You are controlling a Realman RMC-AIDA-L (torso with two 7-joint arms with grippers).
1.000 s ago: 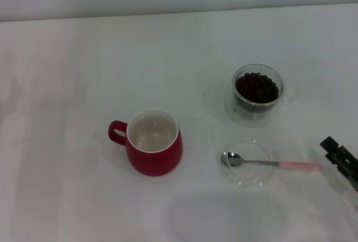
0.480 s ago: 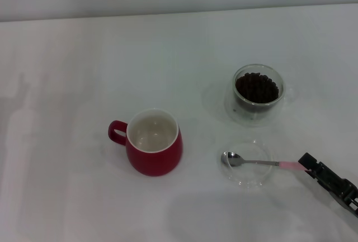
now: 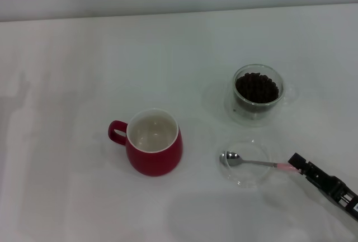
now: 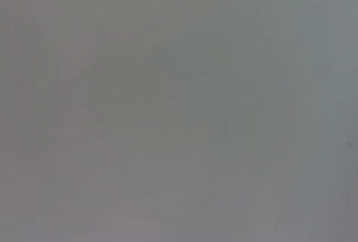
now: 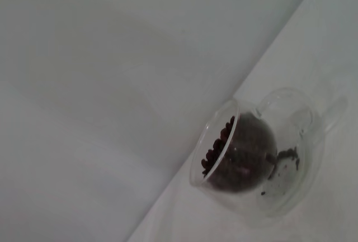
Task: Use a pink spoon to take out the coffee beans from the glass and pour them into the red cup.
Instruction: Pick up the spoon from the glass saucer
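White table (image 3: 67, 57), silver-bowled pink spoon (image 3: 246, 161) lying flat, right gripper (image 3: 295, 161) fingers' state unclear at handle

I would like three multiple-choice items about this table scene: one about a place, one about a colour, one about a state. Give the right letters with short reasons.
1. Where does the bowl of the pink spoon lie?
A. in the clear dish
B. in the red cup
C. in the glass

2. What colour is the inside of the red cup?
A. black
B. off-white
C. red

3. What is in the red cup now?
A. coffee beans
B. the spoon
C. nothing visible

Answers:
1 A: the silver bowl rests inside the shallow dish, while the right gripper is at the pink handle end.
2 B: the inner wall looks pale.
3 C: all the beans sit in the glass.
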